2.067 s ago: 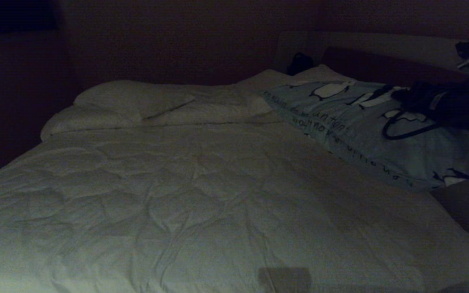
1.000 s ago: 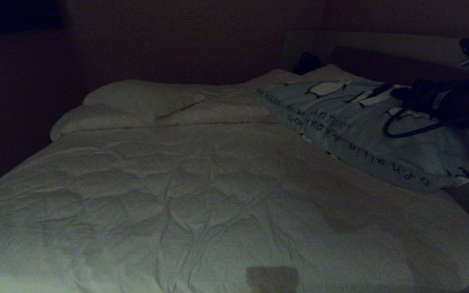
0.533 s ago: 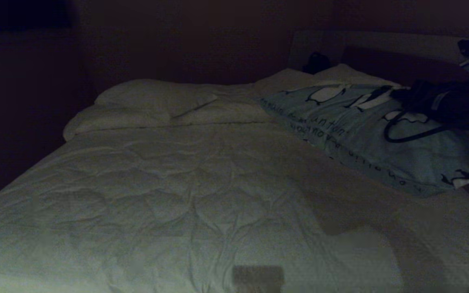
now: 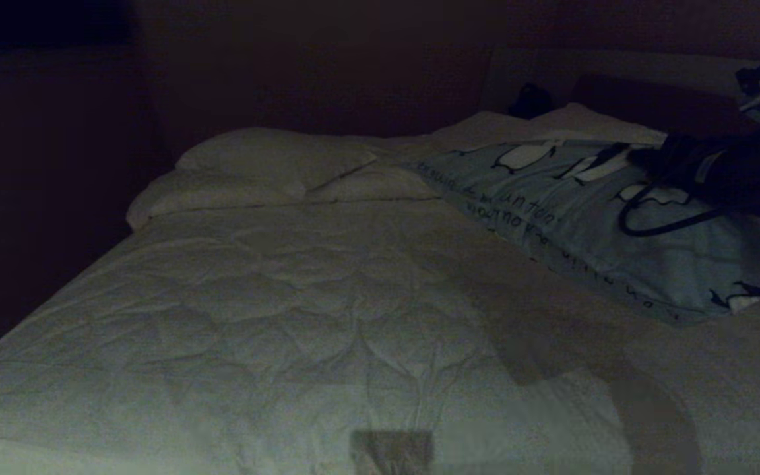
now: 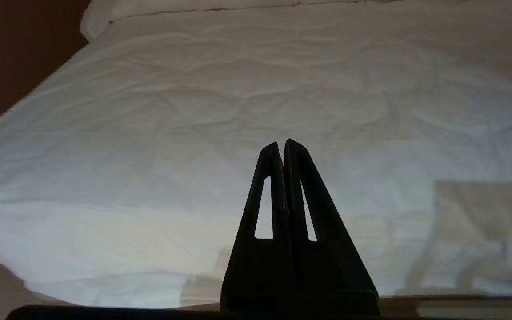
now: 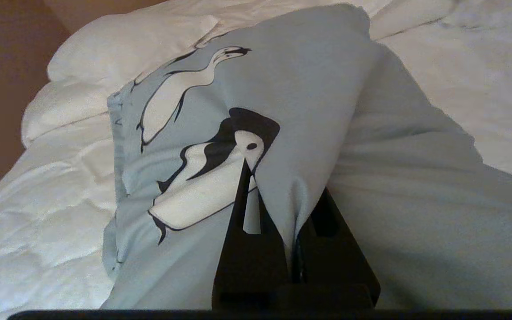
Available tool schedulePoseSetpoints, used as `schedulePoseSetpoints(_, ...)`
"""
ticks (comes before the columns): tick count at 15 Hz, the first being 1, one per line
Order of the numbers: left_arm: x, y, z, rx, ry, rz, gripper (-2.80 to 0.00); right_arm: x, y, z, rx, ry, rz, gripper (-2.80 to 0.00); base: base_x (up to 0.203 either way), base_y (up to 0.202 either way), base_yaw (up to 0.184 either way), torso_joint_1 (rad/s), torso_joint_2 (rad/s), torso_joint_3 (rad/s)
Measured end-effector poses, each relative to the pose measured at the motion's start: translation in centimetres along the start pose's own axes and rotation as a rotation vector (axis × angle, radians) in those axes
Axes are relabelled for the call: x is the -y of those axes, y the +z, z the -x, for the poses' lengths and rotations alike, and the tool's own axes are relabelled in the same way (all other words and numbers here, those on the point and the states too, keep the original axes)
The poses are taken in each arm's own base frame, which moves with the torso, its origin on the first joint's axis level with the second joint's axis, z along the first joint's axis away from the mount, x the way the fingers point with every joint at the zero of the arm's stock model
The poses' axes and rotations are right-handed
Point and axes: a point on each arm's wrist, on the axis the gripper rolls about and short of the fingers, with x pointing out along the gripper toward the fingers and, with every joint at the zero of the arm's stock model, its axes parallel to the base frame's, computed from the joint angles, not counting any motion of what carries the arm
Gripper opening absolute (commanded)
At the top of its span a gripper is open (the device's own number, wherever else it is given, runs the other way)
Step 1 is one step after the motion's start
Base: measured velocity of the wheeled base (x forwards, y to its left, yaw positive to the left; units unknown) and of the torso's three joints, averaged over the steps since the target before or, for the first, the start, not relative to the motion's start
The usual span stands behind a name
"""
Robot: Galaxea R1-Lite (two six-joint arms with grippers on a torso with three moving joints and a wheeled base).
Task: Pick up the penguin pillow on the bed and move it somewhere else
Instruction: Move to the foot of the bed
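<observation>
The right claw (image 6: 289,213) is pinching a fold of the pale blue penguin pillow (image 6: 291,89), its black-and-white penguins lying just beyond the fingertips on the bed (image 6: 38,209).

The head view is very dim and grainy, its far wall (image 4: 287,66) nearly black toward twelve o'clock, the duvet (image 4: 254,316) palest toward seven o'clock with soft blocky shadows at five and six. Both wrist views are far brighter. The left gripper (image 5: 282,146) stands as a black silhouette, with a grey shadow at four o'clock.
</observation>
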Motion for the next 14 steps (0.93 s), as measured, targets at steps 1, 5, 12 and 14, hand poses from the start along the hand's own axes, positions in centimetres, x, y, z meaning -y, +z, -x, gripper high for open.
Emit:
schedulePoseSetpoints(1,0.00,0.00,0.00,0.000,0.000,0.000,-2.80,-0.03,0.00,0.00,0.000,0.001,0.000,-2.80,0.000,0.197,-0.004,-0.002,0.01,0.002)
schedulePoseSetpoints(5,0.00,-0.01,0.00,-0.001,0.000,0.000,-2.80,-0.15,-0.20,0.00,-0.007,0.005,0.001,-2.80,0.000,0.194,0.002,0.002,0.00,0.001)
schedulePoseSetpoints(12,0.00,0.00,0.00,0.000,0.000,0.000,-2.80,-0.37,-0.29,0.00,-0.009,0.012,0.003,-2.80,0.000,0.196,-0.001,0.003,0.00,0.002)
schedulePoseSetpoints(14,0.00,0.00,0.00,0.000,0.000,0.000,-2.80,-0.44,-0.37,0.00,-0.012,0.015,0.003,-2.80,0.000,0.195,0.000,0.003,0.00,0.003)
